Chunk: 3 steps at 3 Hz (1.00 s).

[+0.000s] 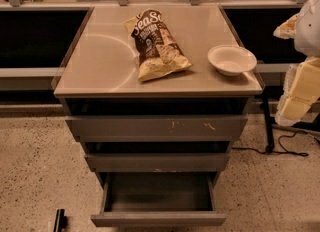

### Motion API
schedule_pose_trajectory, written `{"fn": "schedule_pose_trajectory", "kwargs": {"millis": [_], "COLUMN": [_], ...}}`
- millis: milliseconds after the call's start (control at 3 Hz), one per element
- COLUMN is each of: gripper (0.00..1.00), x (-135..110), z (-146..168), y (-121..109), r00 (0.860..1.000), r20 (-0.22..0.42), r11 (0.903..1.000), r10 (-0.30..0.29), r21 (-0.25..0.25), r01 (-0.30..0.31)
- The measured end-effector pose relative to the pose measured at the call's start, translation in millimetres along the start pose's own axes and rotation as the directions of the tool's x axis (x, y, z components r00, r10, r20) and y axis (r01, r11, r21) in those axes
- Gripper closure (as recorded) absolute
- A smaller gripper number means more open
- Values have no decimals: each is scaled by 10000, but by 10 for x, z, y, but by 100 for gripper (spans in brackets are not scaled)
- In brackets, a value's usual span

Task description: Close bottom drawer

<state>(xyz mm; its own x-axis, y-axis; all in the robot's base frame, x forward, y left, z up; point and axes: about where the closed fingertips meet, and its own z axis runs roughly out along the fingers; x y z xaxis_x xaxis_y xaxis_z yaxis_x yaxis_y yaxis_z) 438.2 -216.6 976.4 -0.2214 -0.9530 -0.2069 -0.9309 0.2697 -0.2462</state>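
One bottom drawer (158,219) open, low at centre, pincer (300,88) well apart up at right edge, its spread unclear

On the worktop (100,61) a chip bag (157,46) lies mid-surface with a bowl (231,59) to its right, beneath sit the top drawer (157,126), the middle drawer (157,162) and, pulled farthest forward, the bottom drawer (158,219), while the gripper (299,93) hangs right of the cabinet, apart from it.
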Motion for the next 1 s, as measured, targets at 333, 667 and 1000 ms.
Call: {"fn": "schedule_pose_trajectory", "kwargs": {"millis": [333, 667, 1000], "gripper": [0, 0, 0], "x": [0, 77, 312], "z": [0, 83, 458], "y": [0, 56, 284], "r00": [10000, 9988, 9847], "r20": [1, 369, 1241], "r11": [10000, 9993, 9924], "r10": [1, 316, 1219], "r21": [1, 182, 21], "r01": [-1, -323, -1231]}}
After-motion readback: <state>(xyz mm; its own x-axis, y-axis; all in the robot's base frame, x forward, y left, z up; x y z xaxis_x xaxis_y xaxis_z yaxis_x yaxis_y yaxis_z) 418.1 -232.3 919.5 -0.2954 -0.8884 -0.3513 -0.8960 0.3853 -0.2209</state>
